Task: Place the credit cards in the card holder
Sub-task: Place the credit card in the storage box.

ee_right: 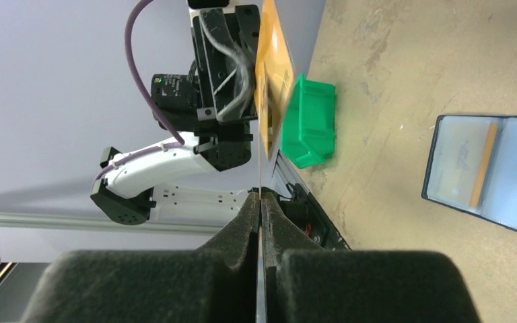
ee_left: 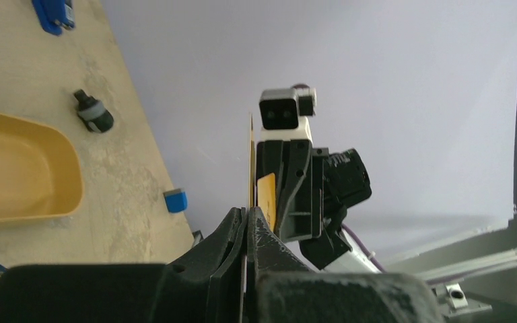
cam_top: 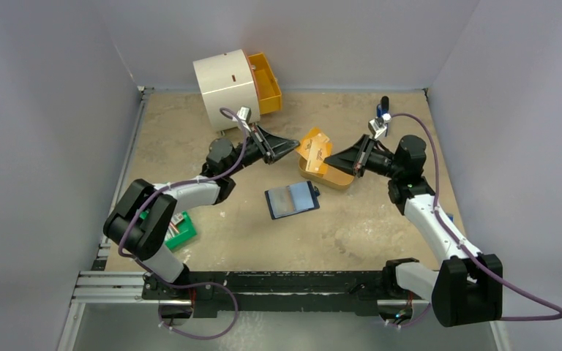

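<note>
The card holder [cam_top: 291, 199] lies open on the table in front of the orange tray, and one credit card [ee_right: 483, 165] sits in its pocket [ee_right: 491, 171]. Above the tray, two tan credit cards [cam_top: 315, 148] overlap in the air between my grippers. My left gripper [cam_top: 295, 145] comes in from the left, its jaws [ee_left: 249, 210] shut on a card seen edge-on [ee_left: 250, 161]. From the right, my right gripper [cam_top: 331, 159] is shut [ee_right: 260, 196] on a thin card edge [ee_right: 260, 168]. An orange card face [ee_right: 274, 74] shows just beyond it.
The orange oval tray [cam_top: 329, 178] sits under the cards. A white drum with an orange drawer [cam_top: 227, 80] stands at the back left. A green box [cam_top: 179, 230] lies by the left arm's base. Small blue pieces [ee_left: 175, 200] and a black knob [ee_left: 94, 114] lie at the back right.
</note>
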Action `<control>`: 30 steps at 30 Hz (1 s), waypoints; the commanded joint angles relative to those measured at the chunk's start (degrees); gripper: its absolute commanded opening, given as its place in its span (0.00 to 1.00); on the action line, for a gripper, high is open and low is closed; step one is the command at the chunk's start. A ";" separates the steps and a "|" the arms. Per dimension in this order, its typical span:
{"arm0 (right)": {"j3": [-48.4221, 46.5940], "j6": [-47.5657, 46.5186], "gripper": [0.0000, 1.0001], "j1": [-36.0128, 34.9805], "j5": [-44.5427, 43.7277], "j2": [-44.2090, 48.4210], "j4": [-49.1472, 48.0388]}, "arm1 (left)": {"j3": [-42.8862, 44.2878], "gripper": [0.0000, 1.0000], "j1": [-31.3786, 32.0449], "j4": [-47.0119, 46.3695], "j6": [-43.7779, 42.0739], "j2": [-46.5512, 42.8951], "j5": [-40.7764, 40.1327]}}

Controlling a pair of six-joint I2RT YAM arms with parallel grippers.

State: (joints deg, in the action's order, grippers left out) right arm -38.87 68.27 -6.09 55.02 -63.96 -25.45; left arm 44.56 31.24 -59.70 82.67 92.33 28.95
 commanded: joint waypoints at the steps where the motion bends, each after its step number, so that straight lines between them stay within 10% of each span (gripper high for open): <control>1: 0.33 -1.93 0.00 0.29 0.71 1.52 -0.21 | -0.17 0.00 -2.01 -0.83 -1.73 -2.28 -4.60; 7: 0.28 -4.12 0.00 0.34 -0.12 1.83 2.47 | 0.22 0.00 -2.06 1.03 -2.92 -1.91 -5.20; 20: -6.89 -26.24 0.00 0.64 -23.58 8.94 39.71 | 8.69 0.00 1.01 25.02 -19.13 5.41 -14.51; 30: -7.58 -27.51 0.00 0.59 -28.00 8.99 43.35 | 16.64 0.00 7.60 33.48 -22.14 16.44 -23.06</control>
State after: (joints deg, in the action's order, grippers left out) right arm -43.51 43.24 -5.61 29.39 -55.46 15.88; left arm 58.00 38.46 -28.97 62.30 106.52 10.57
